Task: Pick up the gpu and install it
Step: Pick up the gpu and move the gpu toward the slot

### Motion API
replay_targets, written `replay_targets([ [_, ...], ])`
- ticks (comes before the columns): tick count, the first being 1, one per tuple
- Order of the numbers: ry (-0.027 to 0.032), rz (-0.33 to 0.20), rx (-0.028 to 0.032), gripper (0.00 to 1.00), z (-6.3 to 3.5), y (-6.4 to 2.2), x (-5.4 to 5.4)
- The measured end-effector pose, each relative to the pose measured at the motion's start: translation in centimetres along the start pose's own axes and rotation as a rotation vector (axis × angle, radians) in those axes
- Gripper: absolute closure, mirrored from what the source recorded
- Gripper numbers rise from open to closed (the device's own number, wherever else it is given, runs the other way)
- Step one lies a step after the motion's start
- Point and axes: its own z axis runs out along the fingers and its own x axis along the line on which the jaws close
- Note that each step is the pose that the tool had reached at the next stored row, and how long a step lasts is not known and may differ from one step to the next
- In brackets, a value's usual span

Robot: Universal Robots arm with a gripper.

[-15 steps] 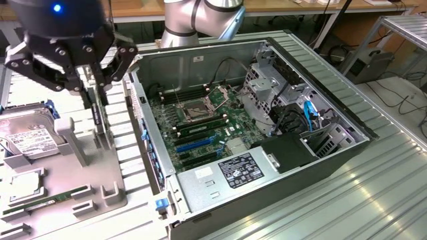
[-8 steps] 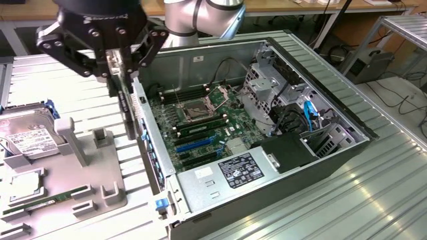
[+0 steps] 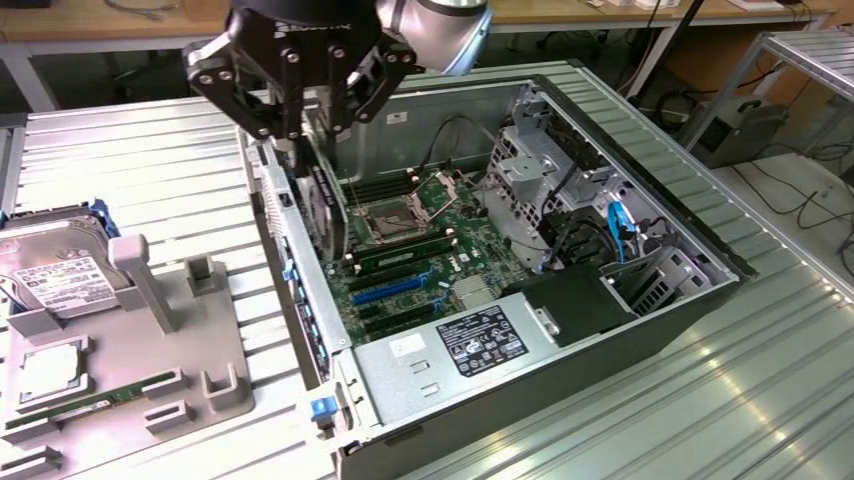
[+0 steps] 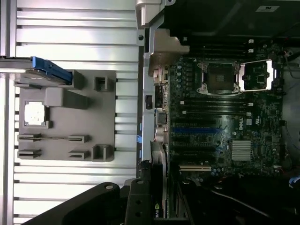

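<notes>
Desk (image 3: 694, 420): ribbed, shiny metal sheeting that carries the computer case (image 3: 587, 375).
Computer case: a dark-sided tower lying on its side with the lid off, so the interior faces up.
Power supply (image 3: 400, 375): a plain silver box with a black-and-white label, in the case's nearest corner.
Fixture (image 3: 200, 380): a matte grey moulded tray with upright posts. It sits on the desk beside the case, on the exterior view's left.
Hard drive (image 3: 60, 275): silver with a white label, held in the fixture.
Memory stick (image 3: 94, 400): a narrow green strip, lying in the fixture.
Motherboard (image 3: 427, 250): a green board on the case floor, with blue and black slots and a square metal-framed socket (image 3: 396, 222).
Gpu (image 3: 327, 210): a thin flat black slab held on edge in the air, close along the case's rear wall and high over the slots. It is not seated.
End effector (image 3: 314, 128): black linked fingers clamped on the gpu's upper edge, one on each side, pointing straight down into the case.
Arm (image 3: 434, 30): a rounded silver wrist joint directly above the end effector, over the rear-wall side of the case.
</notes>
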Motion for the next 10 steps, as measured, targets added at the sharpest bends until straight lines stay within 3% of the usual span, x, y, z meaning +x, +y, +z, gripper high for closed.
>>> replay_targets([
  [4,0.0002,0.000,-0.0010,0.74,0.21,-0.05,-1.9],
  [10,0.0022,0.000,-0.0008,0.74,1.44,0.11,-5.1],
])
